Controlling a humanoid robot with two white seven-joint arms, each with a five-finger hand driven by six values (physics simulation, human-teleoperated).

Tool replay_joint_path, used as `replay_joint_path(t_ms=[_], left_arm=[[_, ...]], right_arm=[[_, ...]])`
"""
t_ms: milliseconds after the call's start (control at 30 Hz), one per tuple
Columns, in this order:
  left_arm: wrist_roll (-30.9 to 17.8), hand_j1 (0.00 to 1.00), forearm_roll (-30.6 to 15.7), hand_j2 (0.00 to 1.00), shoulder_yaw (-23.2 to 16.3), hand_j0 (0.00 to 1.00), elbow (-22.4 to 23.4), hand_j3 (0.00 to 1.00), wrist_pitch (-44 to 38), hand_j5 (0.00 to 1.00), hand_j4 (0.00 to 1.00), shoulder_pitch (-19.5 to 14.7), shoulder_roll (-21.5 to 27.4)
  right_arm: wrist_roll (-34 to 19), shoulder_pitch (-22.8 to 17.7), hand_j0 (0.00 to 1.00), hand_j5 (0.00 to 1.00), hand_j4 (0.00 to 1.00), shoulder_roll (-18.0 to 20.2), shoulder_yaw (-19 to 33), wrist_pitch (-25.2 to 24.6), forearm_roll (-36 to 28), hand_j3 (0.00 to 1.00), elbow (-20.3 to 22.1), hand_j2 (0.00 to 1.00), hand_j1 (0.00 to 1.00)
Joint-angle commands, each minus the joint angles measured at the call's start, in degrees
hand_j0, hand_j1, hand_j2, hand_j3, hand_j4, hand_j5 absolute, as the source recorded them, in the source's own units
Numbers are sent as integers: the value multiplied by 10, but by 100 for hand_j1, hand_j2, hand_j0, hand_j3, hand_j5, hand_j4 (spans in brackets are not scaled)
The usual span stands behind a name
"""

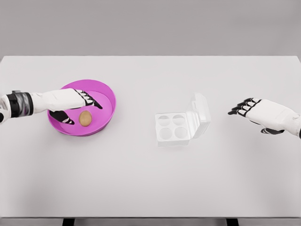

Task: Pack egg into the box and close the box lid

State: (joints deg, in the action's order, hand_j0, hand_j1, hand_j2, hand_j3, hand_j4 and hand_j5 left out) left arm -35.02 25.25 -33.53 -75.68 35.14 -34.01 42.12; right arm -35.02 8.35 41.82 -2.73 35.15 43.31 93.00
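A brown egg [85, 118] lies inside a magenta bowl [106, 93] at the left of the white table. My left hand [81, 107] hovers over the bowl, fingers spread on either side of the egg, thumb to its left, with no firm hold visible. A clear plastic egg box [173, 127] with four empty cups sits right of the middle; its lid [200, 113] stands open, tilted up on the right side. My right hand [246, 107] hangs open above the table, to the right of the box and apart from it.
The white table [150, 183] spans the whole view, with its front edge near the bottom. A plain grey wall lies behind it.
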Motion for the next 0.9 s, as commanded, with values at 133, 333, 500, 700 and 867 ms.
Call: replay_joint_path(t_ms=[133,333,500,700,867], left_arm=[[0,84,-3,84,-7,84,-1,84,-1,84,84,0,1],[0,84,-4,84,-17,84,-3,84,-1,84,84,0,8],[0,82,-4,82,-19,82,-3,82,-1,82,82,0,9],[0,73,-4,73,-19,73,-3,73,-1,73,73,0,9],[0,74,-4,74,-21,74,-6,74,-1,74,74,0,9]], right_arm=[[0,0,96,96,96,2,1,-1,-2,96,-1,96,96],[0,0,96,96,96,4,1,-1,-2,96,-3,96,96],[0,0,96,96,96,4,1,-1,-2,96,-3,96,96],[0,-1,96,96,96,4,0,-1,-2,96,-3,96,96],[0,-1,97,97,97,5,0,-1,-2,97,-4,97,97]])
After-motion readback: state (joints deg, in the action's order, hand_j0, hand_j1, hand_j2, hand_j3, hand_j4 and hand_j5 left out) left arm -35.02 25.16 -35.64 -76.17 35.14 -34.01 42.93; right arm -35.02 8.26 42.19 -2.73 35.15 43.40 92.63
